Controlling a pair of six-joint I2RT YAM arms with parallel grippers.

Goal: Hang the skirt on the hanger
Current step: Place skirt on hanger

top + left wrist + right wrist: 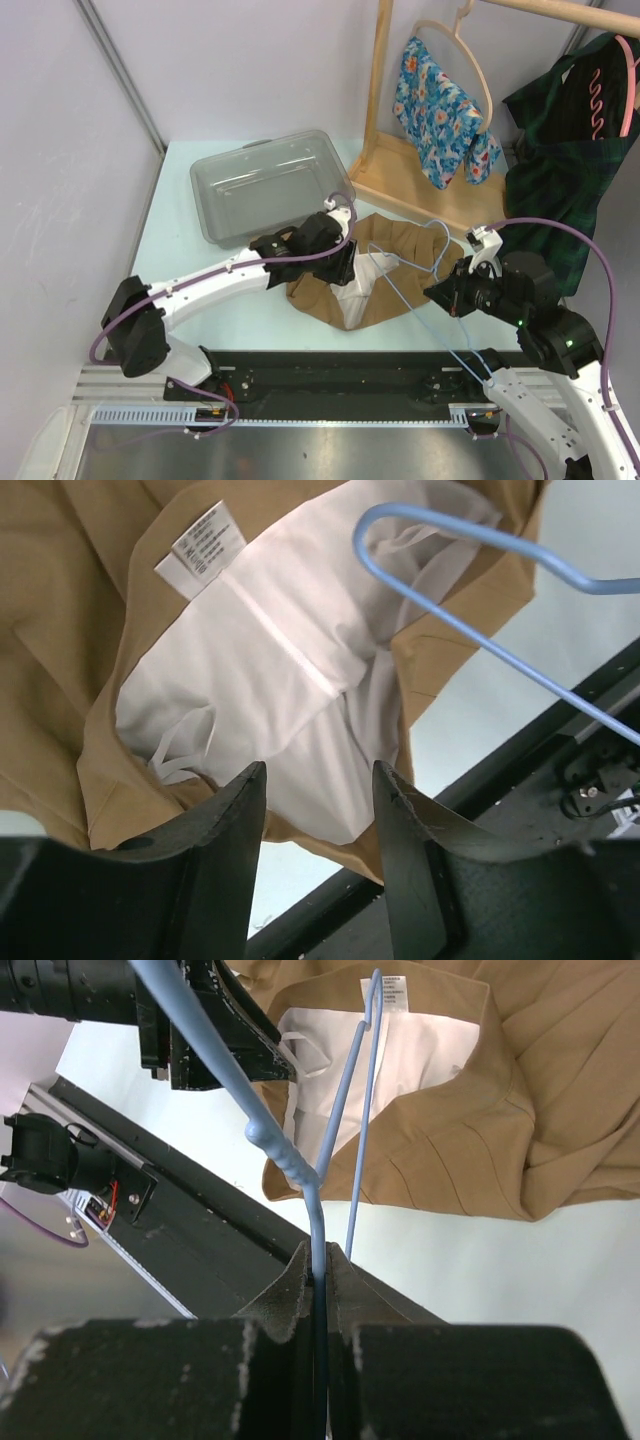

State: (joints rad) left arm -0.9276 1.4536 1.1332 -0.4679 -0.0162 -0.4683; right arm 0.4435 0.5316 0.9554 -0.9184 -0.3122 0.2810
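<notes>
A tan skirt (400, 250) with a white lining (270, 680) lies crumpled on the table, its waist opening facing the near edge. My left gripper (345, 265) hovers over that opening, jaws open (318, 780), with nothing between the fingers (230, 820). A thin blue wire hanger (285, 1155) reaches out over the skirt's opening (470, 640). My right gripper (318, 1260) is shut on the hanger's wire just right of the skirt (445, 293). The skirt's tan fabric (530, 1110) fills the top right of the right wrist view.
A clear plastic bin (265, 185) stands behind the left arm. A wooden rack (380, 100) at the back holds a floral garment (435, 110) and a dark plaid garment (565, 160). A black rail (330, 375) runs along the near edge.
</notes>
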